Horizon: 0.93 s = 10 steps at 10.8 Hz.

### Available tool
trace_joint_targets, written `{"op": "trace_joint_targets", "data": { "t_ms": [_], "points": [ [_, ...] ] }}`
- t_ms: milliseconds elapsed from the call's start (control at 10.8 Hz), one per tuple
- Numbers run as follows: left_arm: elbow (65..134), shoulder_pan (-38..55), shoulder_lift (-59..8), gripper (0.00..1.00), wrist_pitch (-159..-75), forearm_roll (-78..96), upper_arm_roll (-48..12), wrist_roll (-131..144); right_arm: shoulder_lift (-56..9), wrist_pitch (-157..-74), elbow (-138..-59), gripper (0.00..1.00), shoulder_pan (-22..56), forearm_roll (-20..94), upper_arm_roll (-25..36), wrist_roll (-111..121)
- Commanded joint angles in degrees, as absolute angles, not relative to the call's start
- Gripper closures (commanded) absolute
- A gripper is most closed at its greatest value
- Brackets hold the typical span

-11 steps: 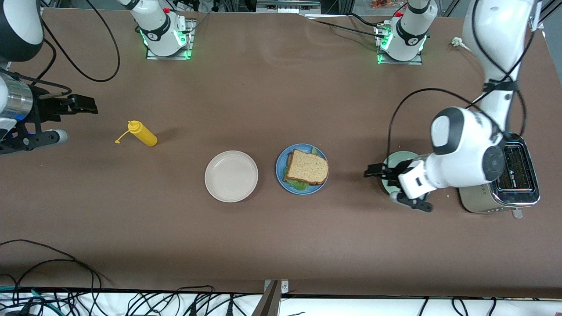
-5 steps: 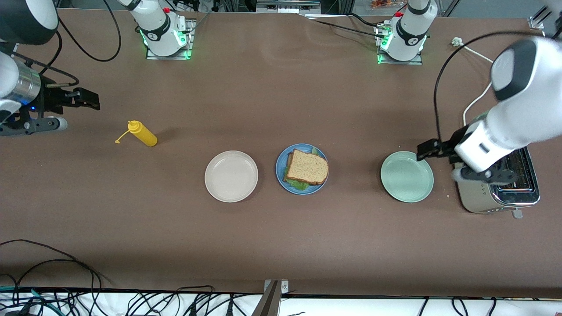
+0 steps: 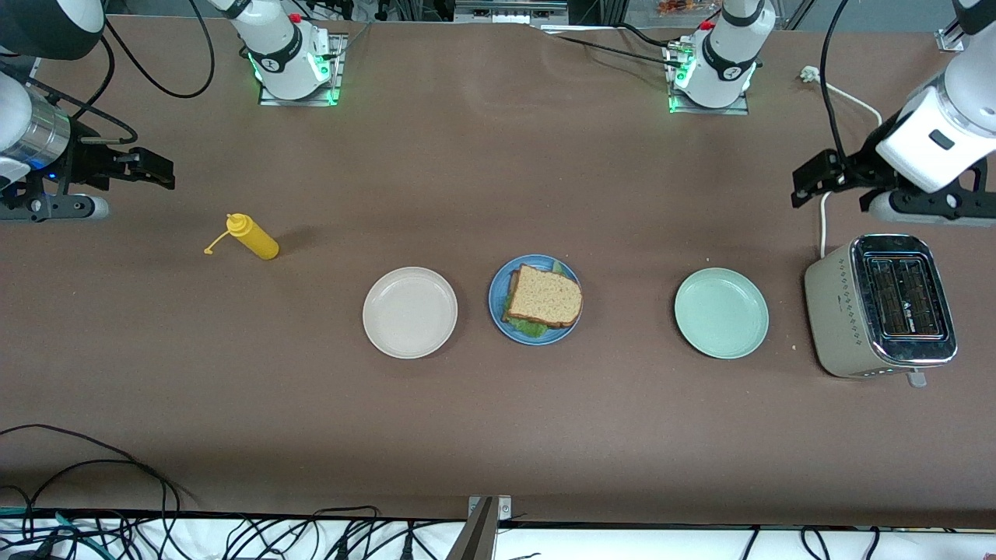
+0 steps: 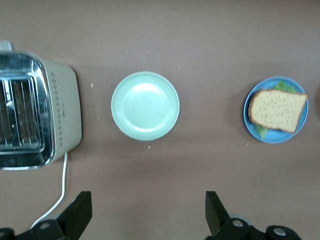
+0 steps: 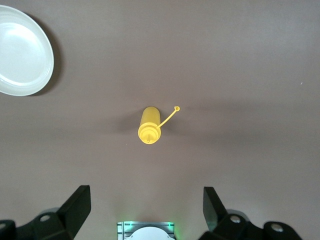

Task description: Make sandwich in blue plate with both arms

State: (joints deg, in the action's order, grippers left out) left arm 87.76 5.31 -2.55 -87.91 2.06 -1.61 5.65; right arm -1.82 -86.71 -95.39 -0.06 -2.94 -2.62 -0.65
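The sandwich (image 3: 544, 296), brown bread over green lettuce, lies on the blue plate (image 3: 498, 311) in the middle of the table; both also show in the left wrist view, the sandwich (image 4: 276, 110) on the plate (image 4: 250, 125). My left gripper (image 3: 809, 180) is open and empty, up in the air at the left arm's end of the table, over the toaster's cord; its fingertips (image 4: 80, 210) show wide apart. My right gripper (image 3: 152, 171) is open and empty, up in the air at the right arm's end, over bare table beside the yellow bottle.
A pale green plate (image 3: 721, 313) and a toaster (image 3: 883, 307) with a white cord (image 3: 823, 225) are toward the left arm's end. A cream-white plate (image 3: 410, 312) lies beside the blue plate. A yellow squeeze bottle (image 3: 253, 236) stands toward the right arm's end.
My left gripper has risen from over the pale green plate and drawn back toward the table's end, past the toaster. My right gripper has shifted slightly.
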Motion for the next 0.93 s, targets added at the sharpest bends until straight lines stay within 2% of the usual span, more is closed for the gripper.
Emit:
{"op": "trace_joint_targets", "data": {
  "t_ms": [0, 558, 744, 837],
  "points": [
    [95.3, 5.5, 2.5, 0.0, -87.4, 0.0, -2.5, 5.8, -0.5, -87.7, -96.9, 0.0, -0.2, -3.3, -2.8, -5.1],
    [95.1, 4.9, 2.5, 0.0, -87.2, 0.4, -2.7, 5.4, -0.8, -87.3, -95.2, 0.0, -0.2, -3.0, 0.3, -5.2],
    [94.3, 0.4, 2.4, 0.0, -87.0, 0.5, -7.0, 5.7, -0.7, -87.0, -95.1, 0.0, -0.2, -3.1, 0.4, -5.4],
    [94.2, 0.5, 2.3, 0.0, -86.9, 0.0, -7.3, 5.8, -0.6, -87.0, -94.9, 0.0, -0.2, -3.3, 0.4, -7.5]
  ]
}}
